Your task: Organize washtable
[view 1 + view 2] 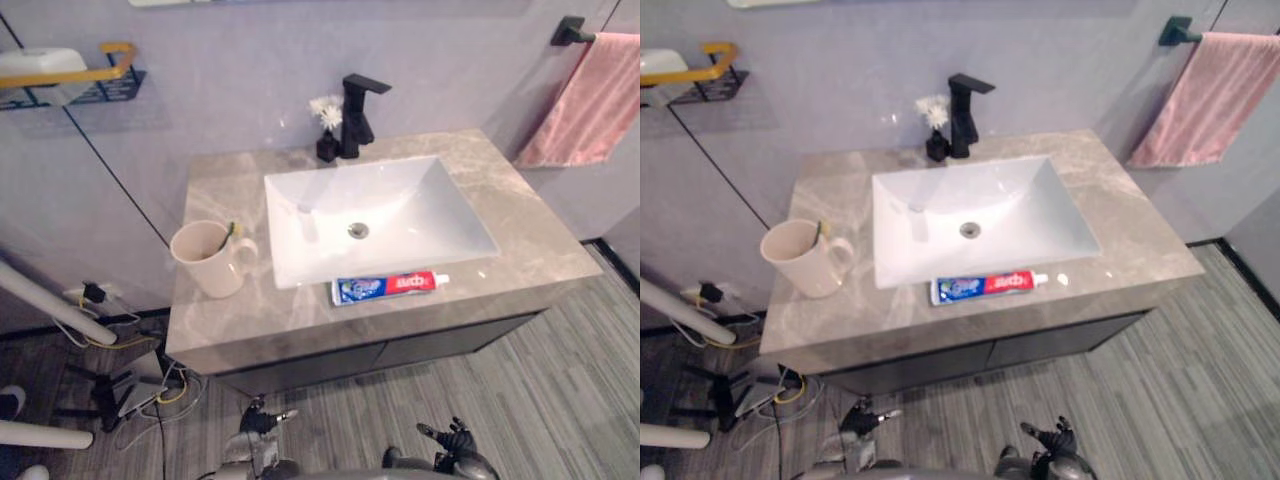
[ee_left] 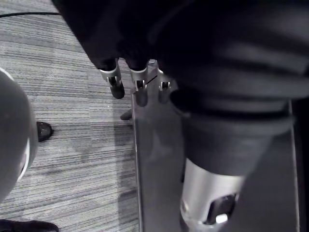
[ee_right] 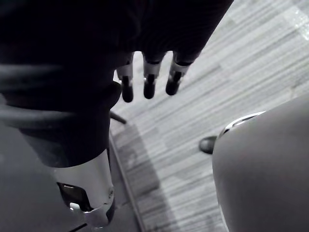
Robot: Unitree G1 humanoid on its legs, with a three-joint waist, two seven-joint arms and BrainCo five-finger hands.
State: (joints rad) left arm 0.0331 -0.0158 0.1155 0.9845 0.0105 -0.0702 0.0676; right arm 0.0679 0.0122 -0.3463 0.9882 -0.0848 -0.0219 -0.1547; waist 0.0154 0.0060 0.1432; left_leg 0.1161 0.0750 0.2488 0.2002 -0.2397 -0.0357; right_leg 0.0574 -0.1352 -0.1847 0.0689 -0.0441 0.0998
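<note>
The grey marble washtable (image 1: 520, 235) holds a white sink (image 1: 400, 200) with a black faucet (image 1: 358, 110) behind it. A small dark vase of white flowers (image 1: 326, 125) stands left of the faucet. On the counter's left side is a beige mug (image 1: 208, 258) with a toothbrush (image 1: 231, 233) in it. A red, white and blue toothpaste tube (image 1: 388, 286) lies flat between the sink and the front edge. My left hand (image 1: 258, 420) and right hand (image 1: 455, 438) hang low over the floor in front of the cabinet, both open and empty, their fingers (image 2: 116, 87) (image 3: 149, 84) straight.
A pink towel (image 1: 590, 100) hangs from a black bar on the right wall. A black wire shelf with a yellow rail (image 1: 85, 80) is mounted on the left wall. Cables and white poles (image 1: 60, 305) clutter the floor left of the cabinet.
</note>
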